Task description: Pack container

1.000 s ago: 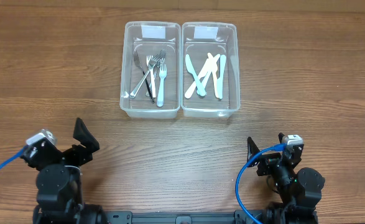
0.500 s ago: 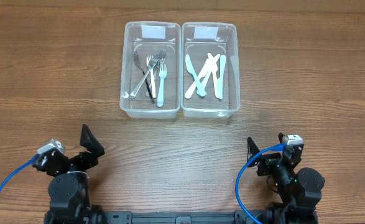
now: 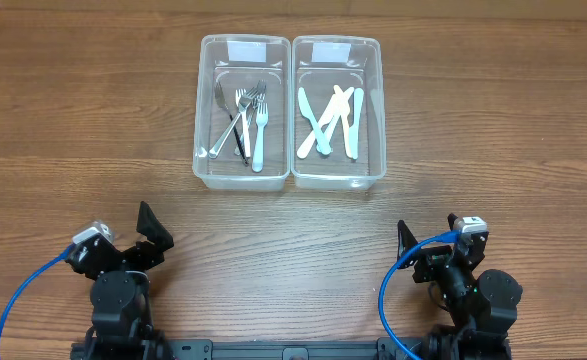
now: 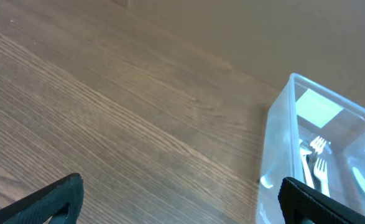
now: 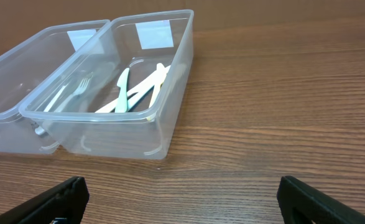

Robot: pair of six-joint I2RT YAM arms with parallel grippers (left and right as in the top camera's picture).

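Two clear plastic containers stand side by side at the table's far middle. The left container [image 3: 206, 110] holds several forks [image 3: 247, 118]. The right container [image 3: 377, 110] holds several white plastic knives [image 3: 329, 122]. Both show in the right wrist view: left container [image 5: 8, 115], right container [image 5: 163, 93] with knives [image 5: 132, 87]. The left wrist view shows the left container [image 4: 278, 155] and forks [image 4: 316, 163]. My left gripper [image 3: 148, 228] [image 4: 182, 202] is open and empty near the front left. My right gripper [image 3: 425, 235] [image 5: 182, 199] is open and empty at the front right.
The wooden table [image 3: 73, 150] stretches around the containers. Blue cables [image 3: 18, 295] run from both arms at the front edge. White labels [image 3: 245, 48] sit on the containers' far walls.
My left arm has swung to the right and drawn in towards the front edge. The right arm and the containers have not moved.
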